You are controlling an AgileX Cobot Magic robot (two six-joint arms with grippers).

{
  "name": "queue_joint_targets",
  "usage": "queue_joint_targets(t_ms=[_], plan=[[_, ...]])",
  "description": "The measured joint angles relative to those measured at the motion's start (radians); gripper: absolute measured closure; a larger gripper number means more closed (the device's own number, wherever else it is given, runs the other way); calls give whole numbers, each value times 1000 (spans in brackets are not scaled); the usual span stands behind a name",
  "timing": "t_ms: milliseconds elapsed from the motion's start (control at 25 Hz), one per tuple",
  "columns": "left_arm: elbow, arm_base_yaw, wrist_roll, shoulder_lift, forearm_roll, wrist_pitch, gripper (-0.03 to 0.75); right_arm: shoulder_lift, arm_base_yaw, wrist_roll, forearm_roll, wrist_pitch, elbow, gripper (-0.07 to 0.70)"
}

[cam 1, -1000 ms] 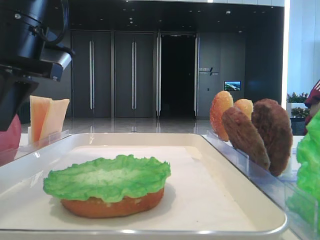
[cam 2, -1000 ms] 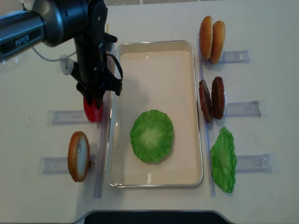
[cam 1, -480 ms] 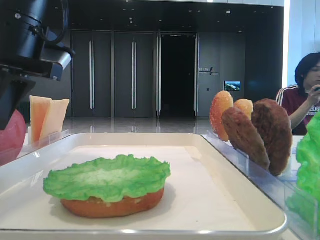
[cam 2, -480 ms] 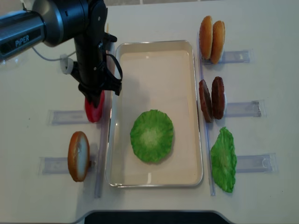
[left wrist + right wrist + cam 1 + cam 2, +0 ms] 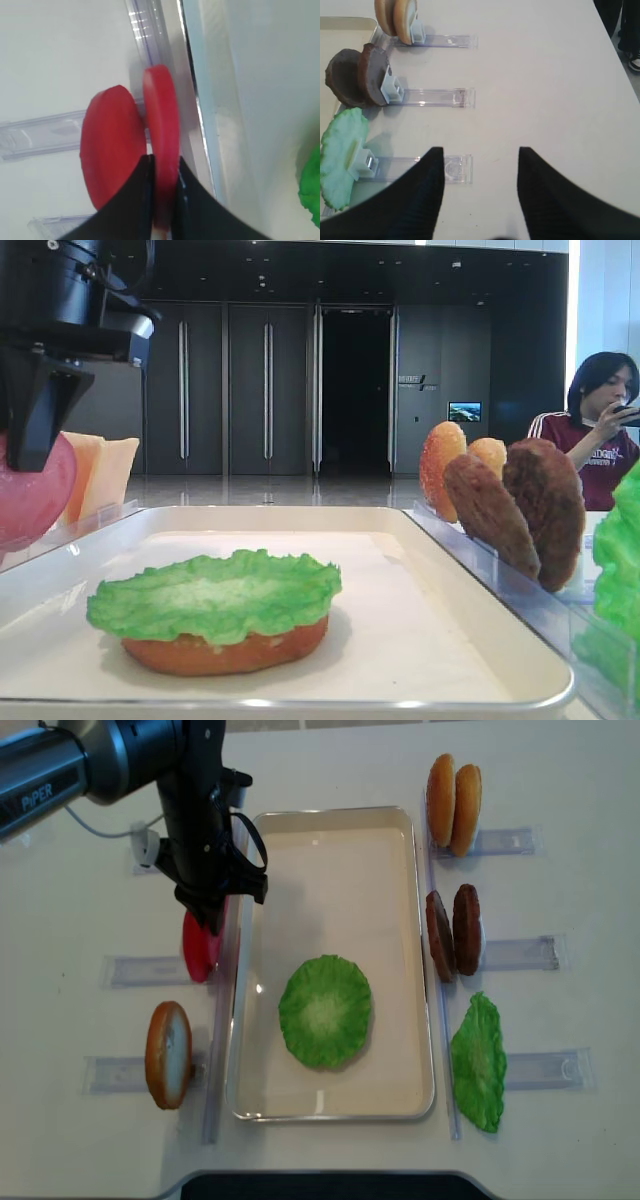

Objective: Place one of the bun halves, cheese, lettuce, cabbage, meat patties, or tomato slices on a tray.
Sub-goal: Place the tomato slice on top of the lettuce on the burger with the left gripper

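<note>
the step in hand looked like the pick-up of a tomato slice: in the left wrist view the left gripper (image 5: pixel 161 200) was clamped on the edge of the nearer tomato slice (image 5: pixel 161 145), with a second red slice (image 5: pixel 112 145) standing just behind it over its clear holder (image 5: pixel 40 137). from above, that gripper sat at the upper left of the frame, just outside the left rim of the tray (image 5: pixel 330 840), with the red slice showing under it. the tray already carried the lettuce (image 5: pixel 325 1011) toward its lower middle, and the low view showed that leaf resting on a flat bun half (image 5: pixel 225 650). the next move probably called for lifting the slice clear of its holder, carrying it rightward over the rim, and setting it flat on the leaf or on bare tray. the right gripper (image 5: pixel 477 185) hung with its jaws apart and empty over the counter (image 5: pixel 545 75) at the lower right, beside the holders with the spare lettuce leaf, the meat patties (image 5: pixel 360 75) and the bun halves (image 5: pixel 395 15). from above, the arm hid the grip itself, and whether the slice had left its holder could not be told. the cheese (image 5: pixel 95 475) showed only in the low view, partly behind the held slice.
</note>
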Motion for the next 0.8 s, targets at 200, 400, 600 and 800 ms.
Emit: queue_joint_targets(t_ms=[200, 400, 600, 800], plan=[[0, 0, 0, -57, -42, 1, 670, 0, 0, 0, 0, 0, 0, 277], [0, 0, 0, -119, -92, 1, 670, 0, 0, 0, 0, 0, 0, 277], [0, 0, 15, -169, -151, 2, 670, 0, 0, 0, 0, 0, 0, 277], [43, 0, 24, -212, -157, 3, 670, 0, 0, 0, 0, 0, 0, 277]])
